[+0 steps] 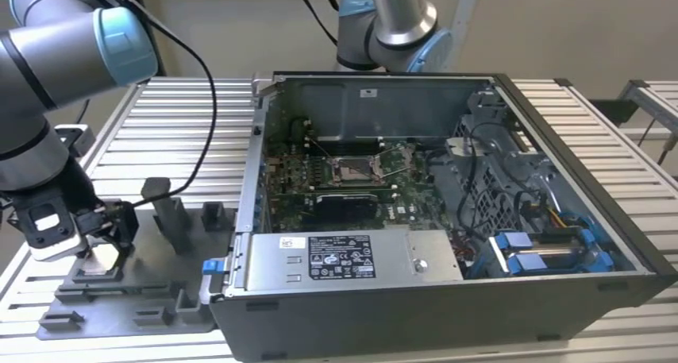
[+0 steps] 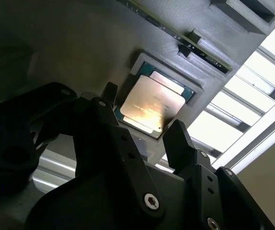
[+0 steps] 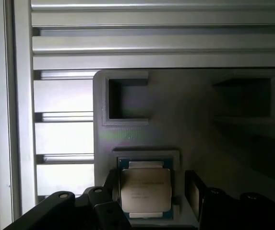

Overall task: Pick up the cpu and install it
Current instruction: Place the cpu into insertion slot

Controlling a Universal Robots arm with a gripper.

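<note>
The cpu (image 1: 103, 259) (image 2: 150, 103) (image 3: 145, 190), a thin square chip with a silvery top and a green edge, lies flat in a recess of the grey holder (image 1: 138, 293) (image 2: 79, 38) (image 3: 199, 134) at the exterior view's left. My gripper (image 1: 104, 237) (image 2: 144, 108) (image 3: 151, 189) is low over it and open. One black finger (image 3: 111, 184) stands close to one side of the chip, and the other finger (image 3: 193, 189) stands a small gap away from the opposite side. The chip still rests in its recess.
The open computer case (image 1: 424, 315) lies right of the holder, with the dark metal-framed socket (image 1: 350, 170) on its green board and a labelled grey box (image 1: 339, 256) at the front. A second arm (image 1: 387, 25) stands behind the case. The holder has upright posts (image 1: 170, 212) and empty pockets (image 3: 126, 103).
</note>
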